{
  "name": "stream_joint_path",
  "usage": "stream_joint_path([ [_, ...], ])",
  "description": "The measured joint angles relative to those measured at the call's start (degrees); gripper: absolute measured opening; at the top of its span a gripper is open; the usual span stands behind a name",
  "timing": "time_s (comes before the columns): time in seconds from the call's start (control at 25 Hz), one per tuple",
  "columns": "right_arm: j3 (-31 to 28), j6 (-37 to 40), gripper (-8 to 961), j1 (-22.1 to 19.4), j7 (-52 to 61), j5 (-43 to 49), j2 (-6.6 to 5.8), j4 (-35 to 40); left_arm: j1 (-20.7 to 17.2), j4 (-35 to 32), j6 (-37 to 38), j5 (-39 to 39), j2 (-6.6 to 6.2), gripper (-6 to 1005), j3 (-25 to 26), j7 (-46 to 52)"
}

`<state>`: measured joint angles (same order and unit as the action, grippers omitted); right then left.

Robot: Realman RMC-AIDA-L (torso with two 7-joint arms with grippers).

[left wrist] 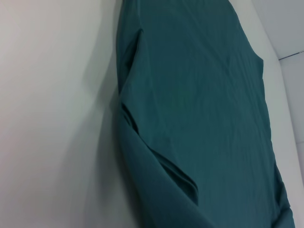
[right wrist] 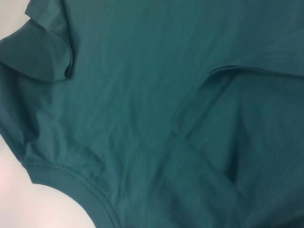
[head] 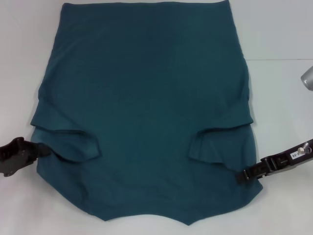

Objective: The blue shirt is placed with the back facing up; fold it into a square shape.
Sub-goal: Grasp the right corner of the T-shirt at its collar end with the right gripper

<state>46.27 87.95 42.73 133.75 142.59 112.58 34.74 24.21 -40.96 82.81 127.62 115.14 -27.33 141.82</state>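
The left gripper [head: 43, 149] reaches in low from the left edge while the right gripper [head: 240, 176] reaches in low from the right.

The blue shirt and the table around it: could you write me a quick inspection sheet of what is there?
Surface: white table, plain.
Job's things: blue shirt lying flat, plain side up, both sleeves folded in onto the body, collar end nearest the robot.
Clutter: nothing seen.
Grippers: left pincer at the shirt's left edge by the sleeve; right pincer at its right edge.
Cables: nothing seen.
Surroundings: grey rounded object at the right border.
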Motion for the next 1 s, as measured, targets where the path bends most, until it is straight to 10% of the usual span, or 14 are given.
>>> stream_joint_path([
  [0.56, 0.3, -0.4, 504, -0.1, 1.4, 1.8, 0.13, 0.0, 0.0, 0.0, 0.0, 0.0, 0.0, 15, 0.0, -0.1],
  [1.0, 0.3, -0.5, 31, -0.4, 1.5, 1.8, 0.0, 0.1, 0.0, 0.0, 0.0, 0.0, 0.0, 15, 0.0, -0.1],
])
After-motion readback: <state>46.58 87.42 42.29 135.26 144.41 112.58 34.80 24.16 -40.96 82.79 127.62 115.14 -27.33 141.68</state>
